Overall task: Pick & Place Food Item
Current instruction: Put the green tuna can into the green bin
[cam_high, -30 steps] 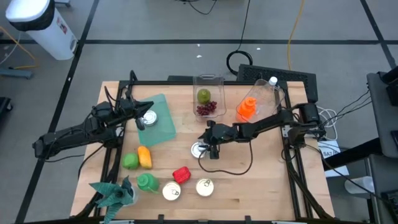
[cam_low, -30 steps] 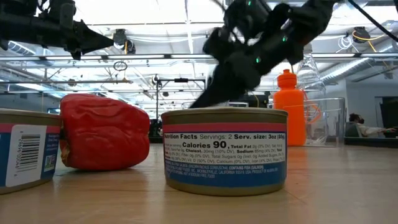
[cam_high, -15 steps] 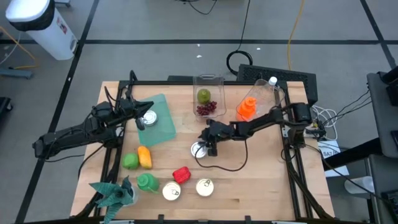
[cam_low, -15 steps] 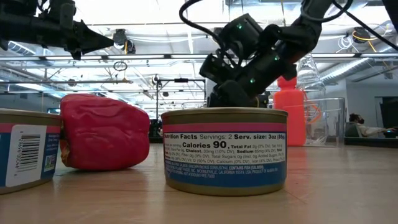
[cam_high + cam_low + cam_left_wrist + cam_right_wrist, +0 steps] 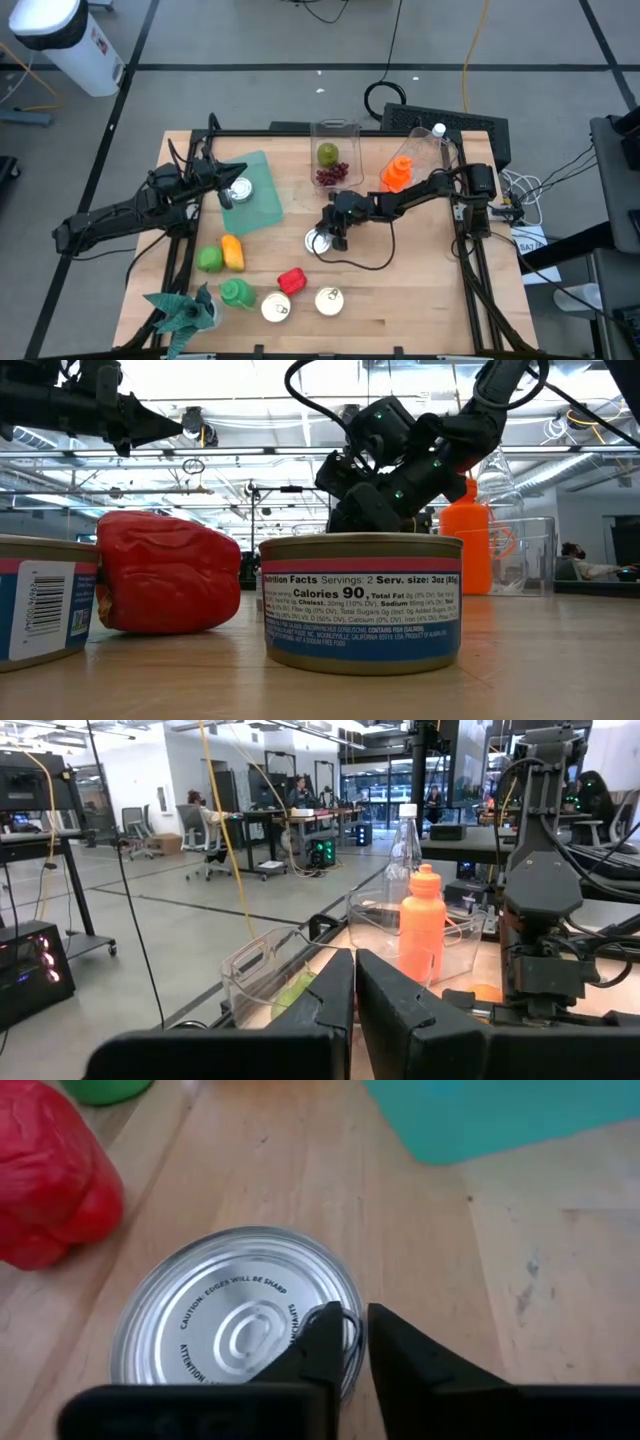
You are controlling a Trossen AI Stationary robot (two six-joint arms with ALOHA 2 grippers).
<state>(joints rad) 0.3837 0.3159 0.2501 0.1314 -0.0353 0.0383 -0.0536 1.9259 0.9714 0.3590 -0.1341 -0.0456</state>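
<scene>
Cans number four in the high view: one (image 5: 239, 190) on the teal board (image 5: 262, 205) under the closed left gripper (image 5: 228, 196), two (image 5: 303, 303) near the worktop's front edge, one central (image 5: 320, 241). In the low view, "Calories 90" is read. In the right wrist view, "CAUTION: EDGES WILL BE SHARP" is read on the upright central can, its pull tab pinched by the right gripper (image 5: 355, 1350).
</scene>
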